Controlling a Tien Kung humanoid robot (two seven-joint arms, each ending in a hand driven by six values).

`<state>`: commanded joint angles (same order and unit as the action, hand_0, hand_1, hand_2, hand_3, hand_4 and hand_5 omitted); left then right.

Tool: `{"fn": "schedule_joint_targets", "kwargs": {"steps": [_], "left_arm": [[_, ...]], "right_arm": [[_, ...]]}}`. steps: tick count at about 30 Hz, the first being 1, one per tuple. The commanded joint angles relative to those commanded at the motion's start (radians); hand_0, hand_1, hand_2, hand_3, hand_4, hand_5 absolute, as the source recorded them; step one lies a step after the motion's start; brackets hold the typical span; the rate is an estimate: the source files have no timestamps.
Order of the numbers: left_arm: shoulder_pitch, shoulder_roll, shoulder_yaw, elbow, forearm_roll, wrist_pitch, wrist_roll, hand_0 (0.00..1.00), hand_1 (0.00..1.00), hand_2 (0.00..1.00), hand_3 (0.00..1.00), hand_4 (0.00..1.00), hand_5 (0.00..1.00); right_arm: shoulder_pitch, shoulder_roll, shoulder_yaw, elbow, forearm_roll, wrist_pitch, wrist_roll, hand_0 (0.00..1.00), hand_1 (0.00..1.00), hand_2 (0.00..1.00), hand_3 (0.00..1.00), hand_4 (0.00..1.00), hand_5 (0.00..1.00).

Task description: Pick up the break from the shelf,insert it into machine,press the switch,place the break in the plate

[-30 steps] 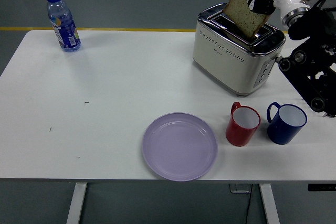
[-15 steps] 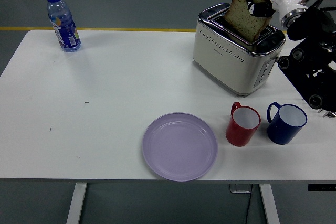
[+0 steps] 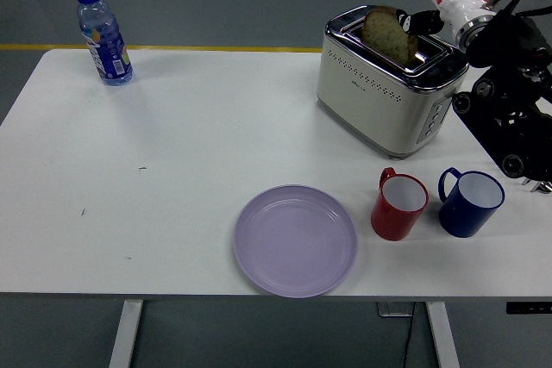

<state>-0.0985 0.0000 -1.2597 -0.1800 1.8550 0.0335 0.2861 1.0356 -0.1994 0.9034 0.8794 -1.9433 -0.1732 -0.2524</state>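
Note:
A slice of brown bread (image 3: 384,30) stands in the near slot of the cream and chrome toaster (image 3: 371,92) at the back right, with only its top part sticking out. My right hand (image 3: 420,21), black fingers on a white and orange forearm, is open at the slice's right edge just above the toaster's top. The toaster's lever and buttons (image 3: 434,118) are on its right end face. An empty lilac plate (image 3: 296,240) lies near the table's front edge, at the middle. My left arm is not in view.
A red mug (image 3: 399,204) and a blue mug (image 3: 470,202) stand side by side in front of the toaster, right of the plate. A blue-capped water bottle (image 3: 103,36) stands at the back left of the white table (image 3: 172,152).
My right hand has lowered the bread further down into the slot, so more of the slice is now hidden inside.

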Motion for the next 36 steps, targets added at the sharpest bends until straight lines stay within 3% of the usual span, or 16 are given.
{"fn": "schedule_joint_targets", "kwargs": {"steps": [1,13,18,19,24,25,30,31,36], "left_arm": [[0.000,0.000,0.000,0.000,0.000,0.000,0.000,0.599,0.457,0.429,0.550,0.299,0.929],[0.001,0.000,-0.001,0.000,-0.003,0.002,0.000,0.599,0.457,0.429,0.550,0.298,0.928],[0.007,0.000,-0.005,0.000,0.003,0.001,0.000,0.599,0.457,0.429,0.550,0.298,0.928],[0.008,0.000,-0.007,0.000,0.005,0.001,0.000,0.600,0.458,0.430,0.551,0.298,0.929],[0.013,0.000,-0.010,0.000,0.010,0.000,0.000,0.600,0.458,0.430,0.551,0.298,0.929],[0.015,0.000,-0.013,0.000,0.013,0.000,0.000,0.602,0.458,0.432,0.550,0.298,0.929],[0.023,0.000,-0.023,0.000,0.025,-0.001,0.000,0.602,0.458,0.432,0.550,0.298,0.929],[0.025,0.000,-0.025,0.000,0.028,-0.001,0.000,0.604,0.461,0.436,0.551,0.298,0.930],[0.034,0.000,-0.011,0.000,0.016,-0.004,0.001,0.604,0.461,0.436,0.551,0.298,0.930]], "right_arm": [[0.000,0.000,0.001,0.000,0.003,-0.003,0.001,0.753,0.734,0.903,0.936,0.776,0.140],[-0.022,-0.027,0.038,0.041,0.005,-0.025,0.010,0.751,0.732,0.899,0.919,0.789,0.168],[-0.072,-0.081,0.085,0.123,0.028,-0.091,0.018,0.751,0.732,0.899,0.919,0.789,0.168],[-0.087,-0.095,0.092,0.145,0.035,-0.106,0.013,0.666,0.644,0.803,0.875,0.747,0.169],[-0.160,-0.160,0.121,0.239,0.080,-0.159,-0.005,0.666,0.644,0.803,0.875,0.747,0.169],[-0.181,-0.178,0.129,0.262,0.096,-0.172,-0.016,0.441,0.472,0.593,0.816,0.634,0.115],[-0.273,-0.231,0.163,0.341,0.172,-0.197,-0.046,0.441,0.472,0.593,0.816,0.634,0.115],[-0.293,-0.240,0.168,0.354,0.185,-0.200,-0.048,0.250,0.311,0.433,0.724,0.487,0.010],[-0.378,-0.277,0.178,0.400,0.203,-0.177,-0.056,0.250,0.311,0.433,0.724,0.487,0.010]]}}
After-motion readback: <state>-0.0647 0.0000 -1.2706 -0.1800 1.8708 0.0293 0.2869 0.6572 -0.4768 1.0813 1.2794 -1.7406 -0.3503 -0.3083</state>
